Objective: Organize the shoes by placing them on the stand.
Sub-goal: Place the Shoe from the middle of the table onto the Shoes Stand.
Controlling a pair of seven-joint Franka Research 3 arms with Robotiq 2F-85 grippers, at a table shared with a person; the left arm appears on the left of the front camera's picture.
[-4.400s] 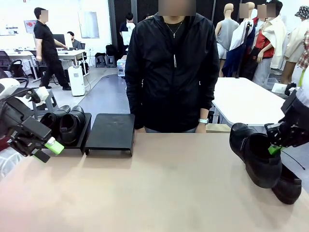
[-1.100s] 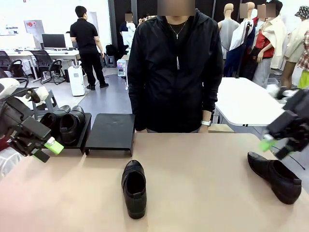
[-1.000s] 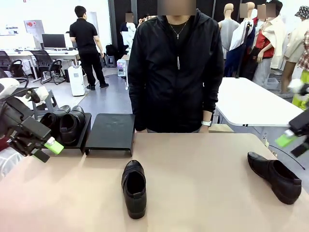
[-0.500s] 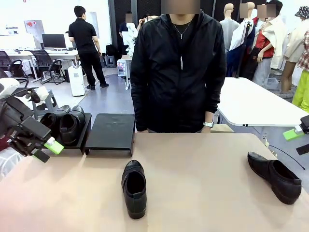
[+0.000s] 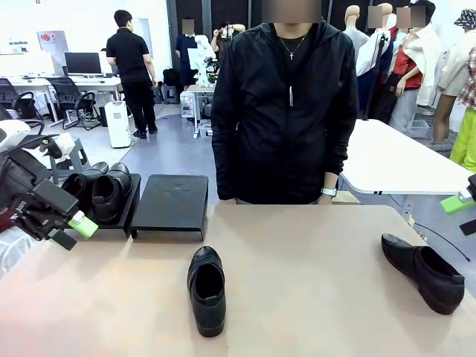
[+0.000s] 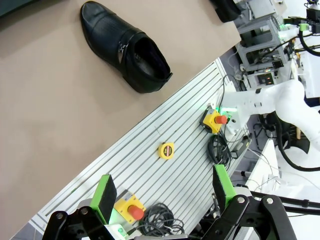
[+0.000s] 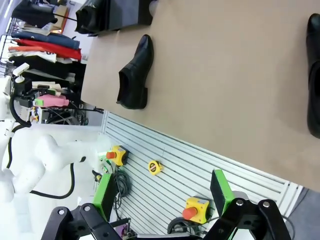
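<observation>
Across the front view, one pair of shoes [image 5: 100, 190] sits on the stand [image 5: 171, 204] at middle left, a loose shoe [image 5: 207, 290] lies lower centre, a second shoe [image 5: 424, 271] lower right; left wrist view: left gripper [image 6: 164, 189] spread wide at bottom, loose shoe upper left; right wrist view: right gripper [image 7: 162, 190] likewise wide, loose shoe upper left.

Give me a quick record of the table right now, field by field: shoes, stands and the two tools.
left stand: holds a pair of shoes
right stand: empty
middle shoe: flat on the table, in front of the right stand
right-side shoe: on the table near its right edge
left tool: open, holding nothing
right tool: open, holding nothing
person: standing at the far side
</observation>
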